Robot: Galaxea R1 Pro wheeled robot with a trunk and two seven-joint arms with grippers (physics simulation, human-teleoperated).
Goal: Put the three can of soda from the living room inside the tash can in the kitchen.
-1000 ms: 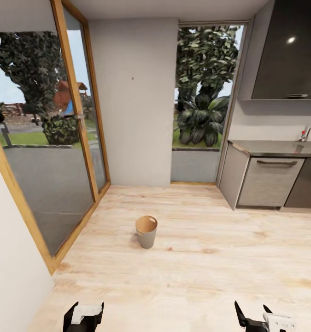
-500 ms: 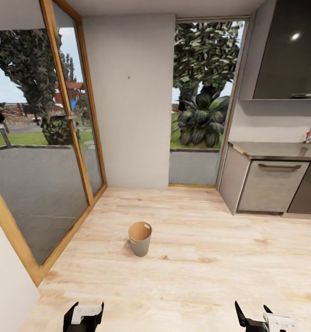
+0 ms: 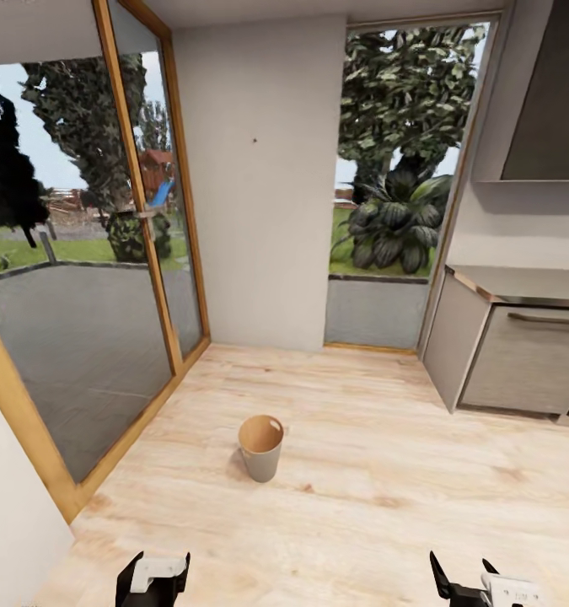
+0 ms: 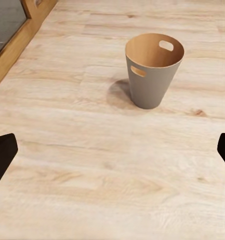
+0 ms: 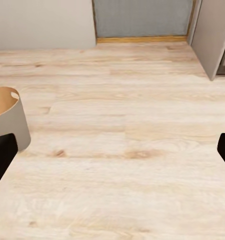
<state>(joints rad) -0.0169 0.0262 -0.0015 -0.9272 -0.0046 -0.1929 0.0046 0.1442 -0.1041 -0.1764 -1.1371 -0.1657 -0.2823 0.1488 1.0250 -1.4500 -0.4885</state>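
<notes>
The tash can (image 3: 260, 447) stands upright on the wood-plank kitchen floor, ahead of me and slightly left of centre. It is pale grey outside and coppery brown inside, and what I see of its inside is bare. My left gripper (image 3: 156, 569) and right gripper (image 3: 461, 575) hang low at the near edge of the head view, well short of the bin. In the left wrist view the tash can (image 4: 152, 75) lies ahead of the open left gripper (image 4: 112, 150). The right gripper (image 5: 112, 150) is open too, with the tash can (image 5: 7, 120) off to one side. Neither holds anything. The cans of soda are out of view.
A wood-framed glass door (image 3: 73, 320) and a white wall (image 3: 14, 514) run along the left. Grey kitchen cabinets (image 3: 520, 354) with a counter stand at the right. A window with plants (image 3: 402, 202) is at the back. Open floor (image 3: 385, 472) surrounds the bin.
The whole picture has shifted as the camera moved forward and turned a little left. The bin now looks slightly nearer and the cabinets sit further right. Both grippers hold the same pose.
</notes>
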